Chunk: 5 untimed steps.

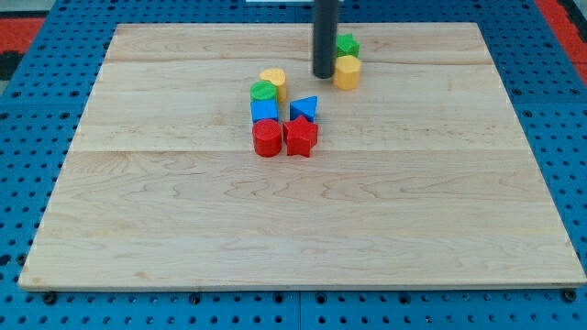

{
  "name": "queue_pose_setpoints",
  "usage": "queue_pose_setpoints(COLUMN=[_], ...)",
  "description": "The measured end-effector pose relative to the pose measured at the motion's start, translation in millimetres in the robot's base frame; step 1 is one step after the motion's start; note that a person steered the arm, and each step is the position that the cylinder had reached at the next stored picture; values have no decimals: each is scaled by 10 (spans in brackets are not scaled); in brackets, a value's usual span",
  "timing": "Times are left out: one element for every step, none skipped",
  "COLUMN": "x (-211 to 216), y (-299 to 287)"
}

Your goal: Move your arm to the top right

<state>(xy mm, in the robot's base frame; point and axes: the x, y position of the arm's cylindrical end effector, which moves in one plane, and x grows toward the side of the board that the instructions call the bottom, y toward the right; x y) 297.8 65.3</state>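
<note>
My tip (323, 75) is at the lower end of a dark rod that comes down from the view's top centre. It stands just left of a yellow block (347, 71), close to it or touching. A green block (347, 45) sits right behind the yellow one. Lower left of my tip lies a cluster: a yellow heart-shaped block, a green cylinder (264, 92), a blue cube (264, 112), a blue triangular block (305, 109), a red cylinder (267, 138) and a red star block (301, 137).
The wooden board (303, 220) lies on a blue perforated table (18, 183). The board's top right corner (477, 27) is to the right of my tip, past the yellow and green blocks.
</note>
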Motion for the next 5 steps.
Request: queue_pose_setpoints(x=[152,-242,-741,-755,-355], y=[862,1124,1092,2226,2055])
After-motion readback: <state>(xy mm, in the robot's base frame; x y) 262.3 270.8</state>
